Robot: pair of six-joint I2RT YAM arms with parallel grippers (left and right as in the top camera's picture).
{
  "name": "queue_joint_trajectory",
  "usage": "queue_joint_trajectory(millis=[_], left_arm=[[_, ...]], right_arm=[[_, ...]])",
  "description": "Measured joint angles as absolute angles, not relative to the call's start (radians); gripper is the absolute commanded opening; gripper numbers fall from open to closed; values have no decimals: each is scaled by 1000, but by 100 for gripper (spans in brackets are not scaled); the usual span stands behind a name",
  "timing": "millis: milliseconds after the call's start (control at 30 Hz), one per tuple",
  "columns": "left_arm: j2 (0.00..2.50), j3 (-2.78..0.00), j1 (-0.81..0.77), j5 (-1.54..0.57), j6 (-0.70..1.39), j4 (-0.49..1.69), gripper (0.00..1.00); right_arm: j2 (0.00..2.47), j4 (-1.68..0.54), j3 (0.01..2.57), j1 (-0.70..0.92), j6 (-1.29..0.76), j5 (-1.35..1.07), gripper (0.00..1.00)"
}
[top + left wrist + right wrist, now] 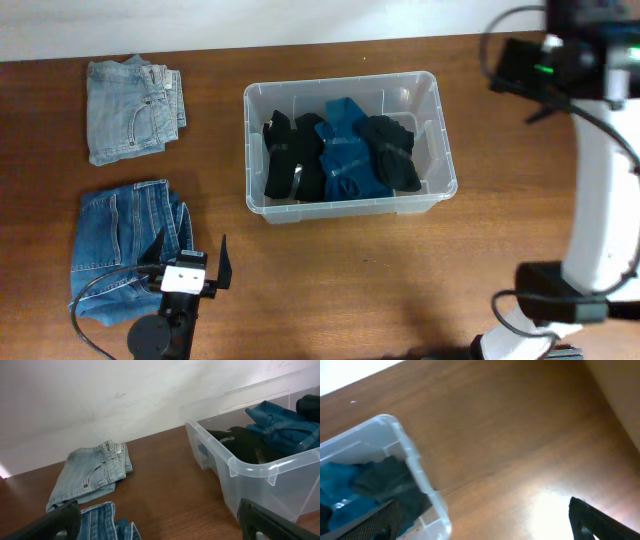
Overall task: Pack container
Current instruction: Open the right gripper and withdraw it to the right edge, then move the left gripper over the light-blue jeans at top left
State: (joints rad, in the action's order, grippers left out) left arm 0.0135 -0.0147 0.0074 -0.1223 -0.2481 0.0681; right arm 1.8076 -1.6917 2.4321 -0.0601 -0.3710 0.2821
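The left claw (190, 258) hovers with its jaws spread wide and nothing between them, low over the table's (330, 290) near left corner. Just beside it, and partly under its left finger, a pair of dark jeans (125, 235) lies folded flat. A folded pair of pale jeans (130, 110) lies at the far left corner, well apart from the claw. The right claw (480, 522) hangs high near the far right corner, also wide open and empty, looking down past the container's corner. The container (420, 205), a clear plastic bin, stands in the middle of the table toward the far edge, holding black clothes (290, 155) and a teal garment (345, 150) side by side. The dark jeans look like the likely next item. To do it well, the left claw should come down over the thickest fold, close on several layers at once, lift high enough for hanging cloth to clear the rim, and release over the clothes already inside.
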Motion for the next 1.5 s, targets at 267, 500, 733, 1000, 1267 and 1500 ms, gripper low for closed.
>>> queue_joint_trajectory(millis=[267, 500, 733, 1000, 1267, 1500], left_arm=[[14, -15, 7, -122, -248, 68, 99], [14, -15, 7, -122, -248, 68, 99], [14, -15, 7, -122, -248, 68, 100], [14, -15, 7, -122, -248, 68, 99], [14, -15, 7, -122, -248, 68, 99], [14, -15, 7, -89, -248, 39, 99]], right_arm=[[1729, -1691, 2200, -272, -361, 245, 98], [1731, -1633, 2040, -367, -361, 245, 98], [1737, -1614, 1964, -433, -359, 253, 99], [1738, -1603, 1964, -437, -359, 253, 99], [1738, -1603, 1964, -437, -358, 253, 98], [1738, -1603, 1964, -437, -358, 253, 98]])
